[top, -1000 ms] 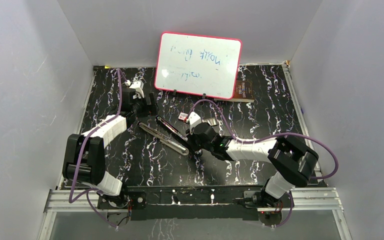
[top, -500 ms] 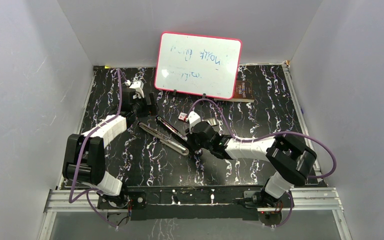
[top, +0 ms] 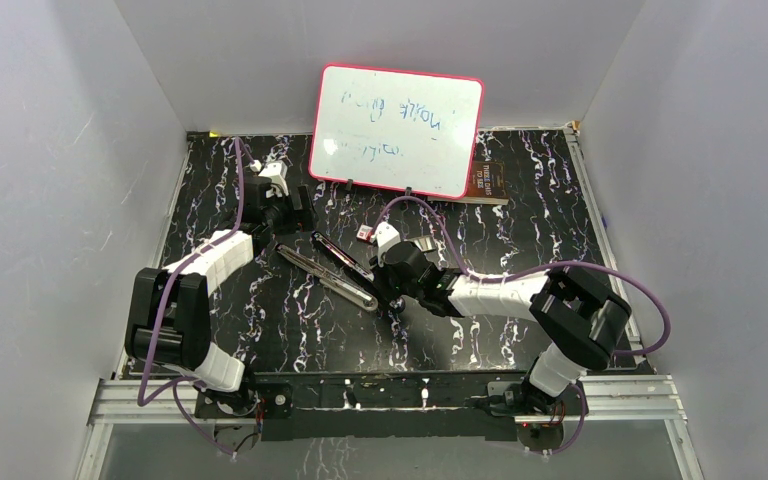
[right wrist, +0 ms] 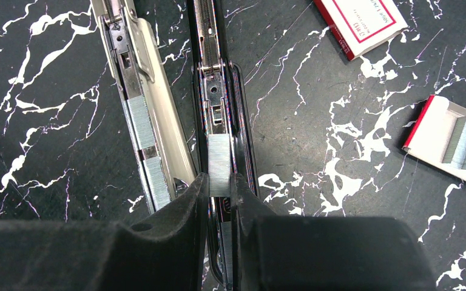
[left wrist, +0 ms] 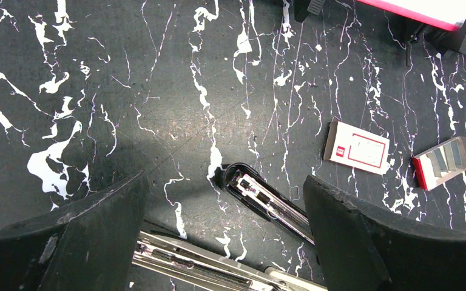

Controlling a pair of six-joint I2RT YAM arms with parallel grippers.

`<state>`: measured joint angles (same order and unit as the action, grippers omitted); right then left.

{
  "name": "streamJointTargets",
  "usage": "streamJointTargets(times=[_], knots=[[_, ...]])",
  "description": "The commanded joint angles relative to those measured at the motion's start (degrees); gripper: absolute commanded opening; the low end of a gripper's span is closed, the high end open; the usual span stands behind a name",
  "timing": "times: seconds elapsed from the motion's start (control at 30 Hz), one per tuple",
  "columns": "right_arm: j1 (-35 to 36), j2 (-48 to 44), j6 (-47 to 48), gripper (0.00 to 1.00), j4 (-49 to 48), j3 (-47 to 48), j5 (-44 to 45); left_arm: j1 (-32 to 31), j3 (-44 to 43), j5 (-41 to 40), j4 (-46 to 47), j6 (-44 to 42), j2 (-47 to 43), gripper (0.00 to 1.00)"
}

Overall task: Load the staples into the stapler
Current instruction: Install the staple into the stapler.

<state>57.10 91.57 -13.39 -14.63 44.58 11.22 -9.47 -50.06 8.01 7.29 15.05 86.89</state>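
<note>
Since the earlier frame the right gripper stayed put. The right gripper (right wrist: pixel 220 189) pinches the staples (right wrist: pixel 219 162) over the rail (right wrist: pixel 208 36) of the open stapler (right wrist: pixel 243 121); release and closing remain. The left gripper (left wrist: pixel 226 206) gapes empty.

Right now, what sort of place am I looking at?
Likely a robotics test booth: plain white walls enclose a black marbled table, two robot arms are bolted at its near edge, and a scribbled whiteboard stands behind.
</note>
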Motion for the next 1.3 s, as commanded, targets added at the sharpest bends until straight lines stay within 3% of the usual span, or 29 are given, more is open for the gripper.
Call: streamJointTargets(times=[0.0,1.27], knots=[[-0.42,0.40,0.34,0.00,2.26,1.62,0.80,0.34,0.46,0.68,0.95,-0.02,-1.48,0.96],[-2.01,-0.19,4.41,0.00,5.26,1.89,-0.77,0.41,0.49,1.04,1.06,0.09,-1.37,0.96]])
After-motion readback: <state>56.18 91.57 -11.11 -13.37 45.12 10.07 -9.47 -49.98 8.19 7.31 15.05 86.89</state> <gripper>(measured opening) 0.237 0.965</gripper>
